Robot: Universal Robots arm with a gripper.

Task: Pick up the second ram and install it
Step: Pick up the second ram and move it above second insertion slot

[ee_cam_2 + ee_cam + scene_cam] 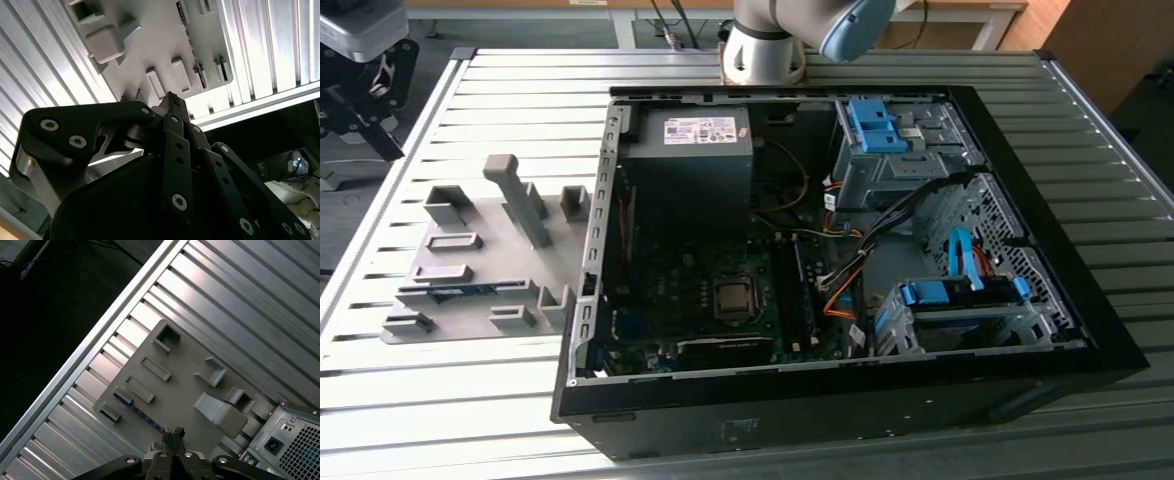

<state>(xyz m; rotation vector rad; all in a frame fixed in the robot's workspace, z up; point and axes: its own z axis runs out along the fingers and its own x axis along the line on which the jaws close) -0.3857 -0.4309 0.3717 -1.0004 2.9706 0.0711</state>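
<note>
The second ram (470, 290) is a narrow blue stick lying in a slot of the grey holder tray (494, 255), on the table at the exterior view's left of the computer case. In the first wrist view the ram (137, 412) runs along the tray's (185, 375) near edge. My gripper (175, 434) hangs well above the tray, its tips close to one end of the stick in that picture. Its black fingers (172, 100) are pressed together with nothing between them.
The open black computer case (1067, 300) lies on the slatted metal table (494, 420), with the motherboard's long slots (794, 290), the power supply (694, 150) and blue drive brackets (874, 125) inside. Upright grey blocks (520, 195) stand on the tray. The arm's base (767, 45) is behind the case.
</note>
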